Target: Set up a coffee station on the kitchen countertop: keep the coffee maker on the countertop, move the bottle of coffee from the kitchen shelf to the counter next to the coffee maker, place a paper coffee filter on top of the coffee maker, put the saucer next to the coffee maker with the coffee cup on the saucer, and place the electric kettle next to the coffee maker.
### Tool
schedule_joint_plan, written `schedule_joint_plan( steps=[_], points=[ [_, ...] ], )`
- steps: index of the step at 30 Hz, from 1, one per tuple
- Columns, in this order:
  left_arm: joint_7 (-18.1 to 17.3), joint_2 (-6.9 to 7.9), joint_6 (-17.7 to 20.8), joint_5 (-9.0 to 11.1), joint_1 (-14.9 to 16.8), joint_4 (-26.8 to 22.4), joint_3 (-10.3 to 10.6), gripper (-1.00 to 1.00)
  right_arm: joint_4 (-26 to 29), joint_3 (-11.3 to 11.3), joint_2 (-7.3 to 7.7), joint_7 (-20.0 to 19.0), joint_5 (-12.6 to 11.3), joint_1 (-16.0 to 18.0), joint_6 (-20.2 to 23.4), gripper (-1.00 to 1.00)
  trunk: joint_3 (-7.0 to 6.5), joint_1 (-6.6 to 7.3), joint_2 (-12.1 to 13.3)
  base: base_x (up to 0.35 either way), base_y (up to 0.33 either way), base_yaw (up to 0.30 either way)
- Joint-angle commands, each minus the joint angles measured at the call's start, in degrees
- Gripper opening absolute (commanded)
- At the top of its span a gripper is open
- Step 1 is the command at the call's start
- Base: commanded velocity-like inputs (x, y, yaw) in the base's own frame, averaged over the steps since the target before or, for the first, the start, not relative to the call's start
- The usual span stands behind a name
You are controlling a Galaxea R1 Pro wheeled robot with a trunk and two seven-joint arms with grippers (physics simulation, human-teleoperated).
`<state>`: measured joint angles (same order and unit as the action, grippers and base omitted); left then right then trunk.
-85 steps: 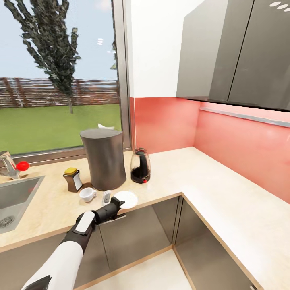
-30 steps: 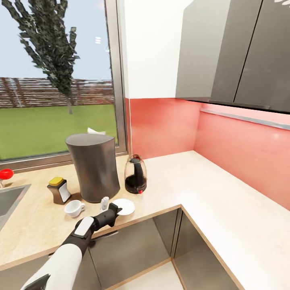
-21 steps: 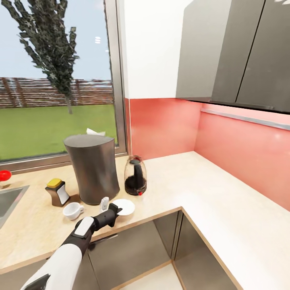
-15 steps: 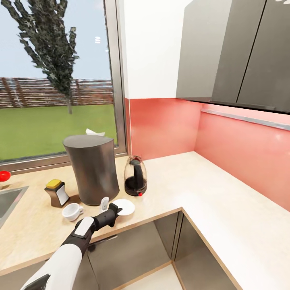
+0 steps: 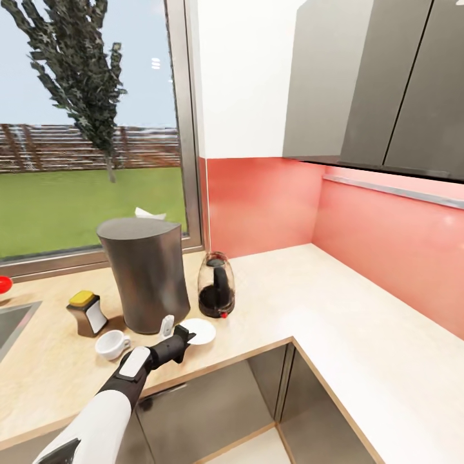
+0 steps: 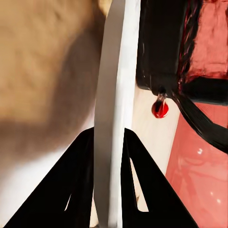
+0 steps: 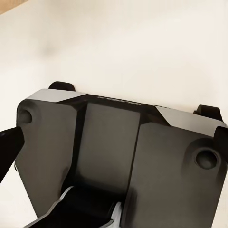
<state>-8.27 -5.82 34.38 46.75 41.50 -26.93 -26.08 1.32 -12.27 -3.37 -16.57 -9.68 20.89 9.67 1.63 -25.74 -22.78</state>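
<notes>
Left wrist view, gripper (image 6: 108, 156) pinching saucer (image 6: 114, 109) — cup (image 5: 111, 344) apart

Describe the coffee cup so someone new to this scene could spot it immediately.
On the kitchen countertop under the window stands the tall dark grey coffee maker. In front of it, toward the counter's edge, sits the coffee cup, small, white, with a handle. Unlike the flat white saucer nearby or the yellow-lidded bottle of coffee behind it, it is a hollow bowl shape.

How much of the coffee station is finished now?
Done: whitish paper filter on the tall dark grey coffee maker; yellow-lidded coffee jar and clear glass kettle beside it. In hand: the left gripper pinches the flat white saucer by its rim. Left: small white cup stands off the saucer.
</notes>
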Motion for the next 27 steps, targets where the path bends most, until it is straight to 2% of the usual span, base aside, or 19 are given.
schedule_joint_plan(
  steps=[1, 6, 7, 16, 27],
  points=[
    [0.1, -0.07, 0.4, -0.1, 0.1, -0.1, -0.5, -1.00, 0.1, -0.5, 0.01, -0.1, -0.6, 0.0, 0.3, 1.00, 0.13, -0.05, -0.1, 0.078, 0.000, 0.000],
    [0.1, -0.01, 0.4, -0.2, 0.1, 0.0, -0.5, -1.00, 0.1, -0.5, 0.02, -0.1, -0.6, 0.0, 0.3, 1.00, 0.13, -0.05, -0.1, 0.019, 0.000, 0.000],
    [0.1, 0.00, 0.4, -0.2, 0.1, 0.0, -0.5, 1.00, 0.1, -0.5, 0.01, -0.1, -0.6, 0.0, 0.3, 1.00, 0.13, -0.05, -0.1, 0.003, 0.000, 0.000],
    [0.2, 0.26, 0.4, -0.1, -2.2, -0.1, -0.5, 1.00, 0.1, -0.5, 0.03, -0.1, -0.6, -0.1, 0.3, 1.00, 0.13, -0.05, -0.1, -0.027, 0.017, 0.000],
    [0.1, 0.12, 0.4, 0.1, -2.3, -0.1, -0.4, 1.00, 0.1, -0.5, 0.03, 0.0, -0.6, -0.1, 0.3, 1.00, 0.13, -0.05, -0.1, -0.269, 0.168, 0.000]
  ],
)
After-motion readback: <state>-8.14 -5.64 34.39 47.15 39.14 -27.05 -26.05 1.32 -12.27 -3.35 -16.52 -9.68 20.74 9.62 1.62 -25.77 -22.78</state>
